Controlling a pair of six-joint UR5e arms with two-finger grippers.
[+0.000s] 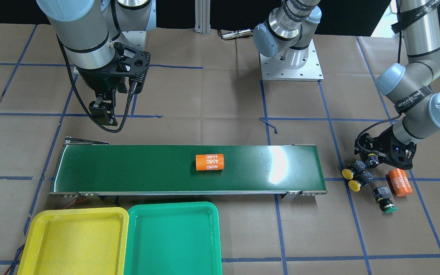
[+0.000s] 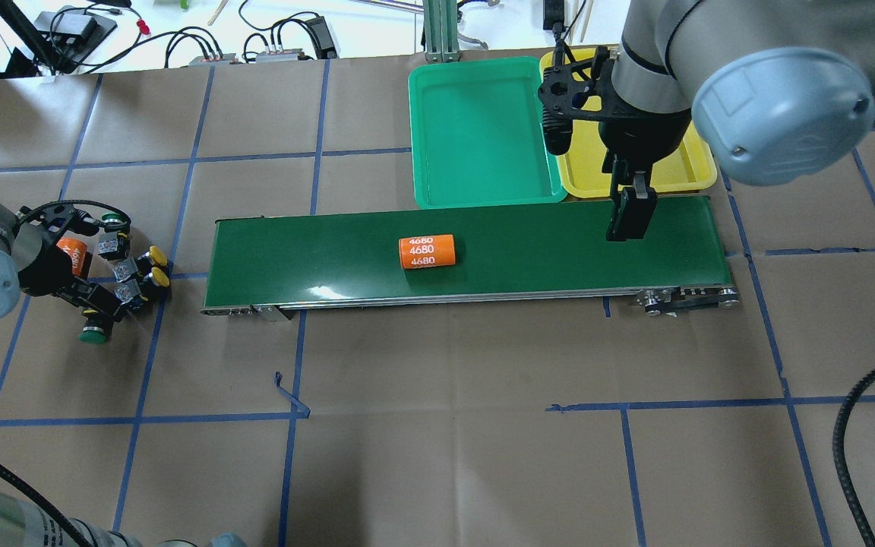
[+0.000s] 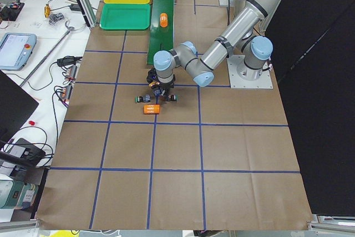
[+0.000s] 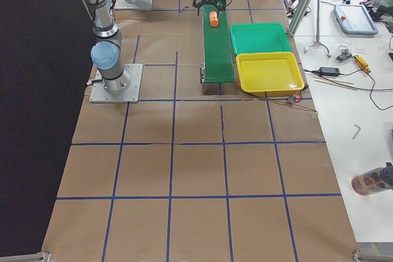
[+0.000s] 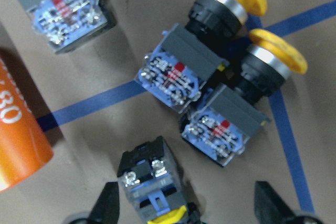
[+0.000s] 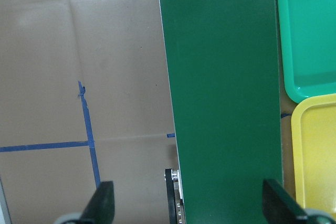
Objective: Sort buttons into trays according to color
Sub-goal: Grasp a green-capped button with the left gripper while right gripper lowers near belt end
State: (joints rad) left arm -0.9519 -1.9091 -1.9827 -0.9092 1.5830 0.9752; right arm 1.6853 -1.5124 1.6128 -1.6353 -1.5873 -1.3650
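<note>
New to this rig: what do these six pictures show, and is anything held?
Two robot arms with two-finger grippers work at a table. Four pictures come from fixed cameras: across the table, over the robot's shoulders, and each table end. Two come from wrist cameras. On the table lie a green conveyor belt carrying an orange cylinder, a yellow tray and a green tray, both empty, and a cluster of push-buttons beside a second orange cylinder. The left gripper hangs open astride one button; the right gripper is open over the belt. Nothing is held.
</note>
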